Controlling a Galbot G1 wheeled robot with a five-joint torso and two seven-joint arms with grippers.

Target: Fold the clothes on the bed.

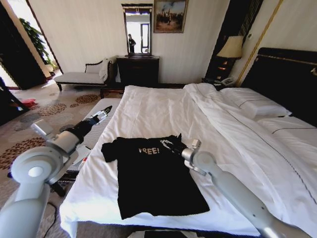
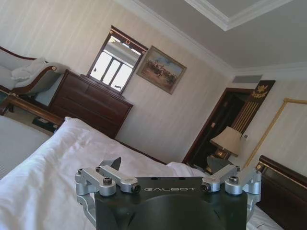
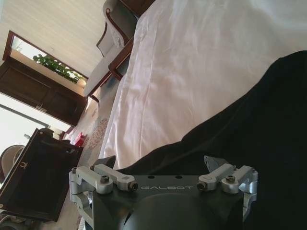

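Observation:
The clothes are one black T-shirt [image 1: 153,178] with white "FREE!" lettering, lying flat on the bed's [image 1: 158,106] white sheet near the foot edge, left sleeve spread, right sleeve folded in. My right gripper [image 1: 170,145] hovers open at the shirt's collar and right shoulder. In the right wrist view the open right gripper [image 3: 160,163] has the black T-shirt [image 3: 259,124] just beyond its fingers. My left gripper [image 1: 104,114] is raised off the bed's left side, apart from the shirt. It points across the room and its fingers [image 2: 112,165] stand open with nothing between them.
A white duvet [image 1: 237,134] is folded back on the bed's right half, with pillows [image 1: 255,105] against the dark headboard [image 1: 287,74]. A grey bench [image 1: 94,133] stands beside the bed on the left. A chaise [image 1: 81,75], dresser [image 1: 138,70] and lamp [image 1: 231,47] stand along the far wall.

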